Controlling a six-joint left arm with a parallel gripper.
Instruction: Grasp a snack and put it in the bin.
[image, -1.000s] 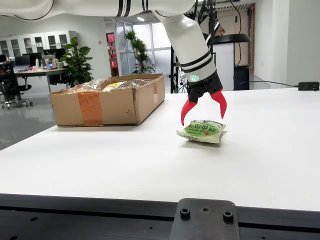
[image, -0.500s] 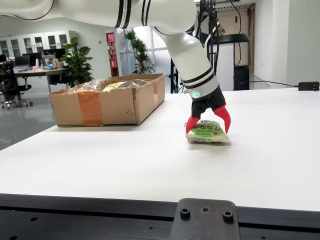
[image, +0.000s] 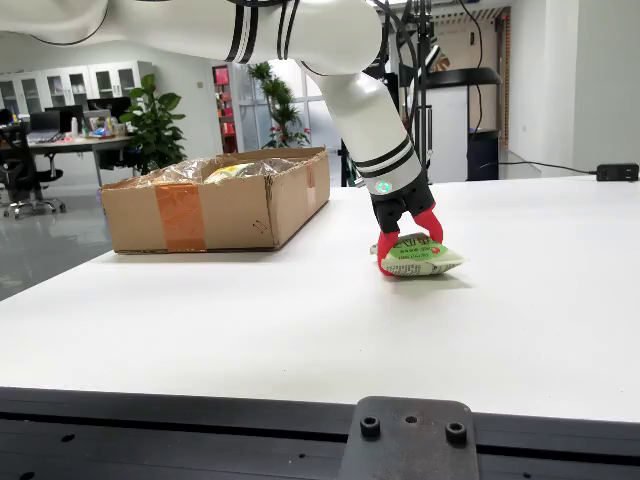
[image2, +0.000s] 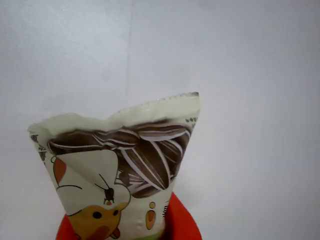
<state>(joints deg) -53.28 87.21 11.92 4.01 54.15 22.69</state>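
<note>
Bare tabletop (image: 300, 320) is lying open between the claw (image: 407, 238) and the cardboard box (image: 215, 205). The box's near wall is standing in the way, and its open top is showing wrapped packets (image: 215, 170).

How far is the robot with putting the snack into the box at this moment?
Reaching looks done: the gripper is down at the snack bag with its red fingers shut on it. The grasp is in hand; the bag seems to rest on the white table. Lifting and carrying it to the cardboard box remain.
</note>
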